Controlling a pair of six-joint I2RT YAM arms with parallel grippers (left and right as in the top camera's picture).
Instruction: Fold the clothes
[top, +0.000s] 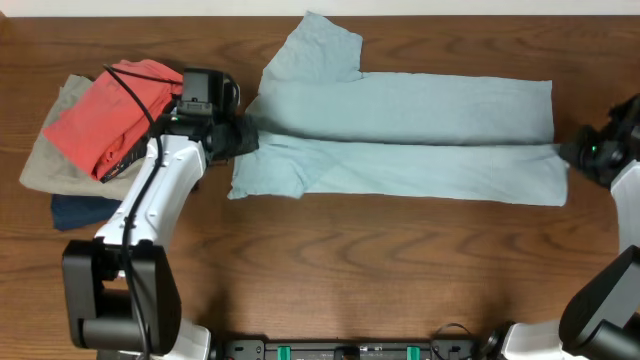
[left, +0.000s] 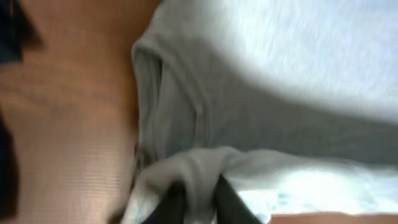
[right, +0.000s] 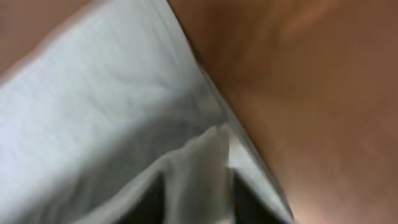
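Observation:
The pale light-blue garment (top: 400, 135) lies stretched across the table, folded lengthwise, one sleeve (top: 315, 45) pointing to the far side and one (top: 265, 175) toward the near side. My left gripper (top: 243, 137) is opening at its left edge; the left wrist view shows a bunch of the cloth (left: 199, 174) between the dark fingers (left: 198, 202). My right gripper (top: 566, 150) is opening at its right edge; the right wrist view shows a fold of cloth (right: 199, 168) between the fingers (right: 198, 196).
A pile of folded garments sits at the left: coral-red (top: 110, 115) on top, beige (top: 45, 160) under it, navy (top: 80, 212) at the near side. The wooden table (top: 380, 270) extends toward the front edge.

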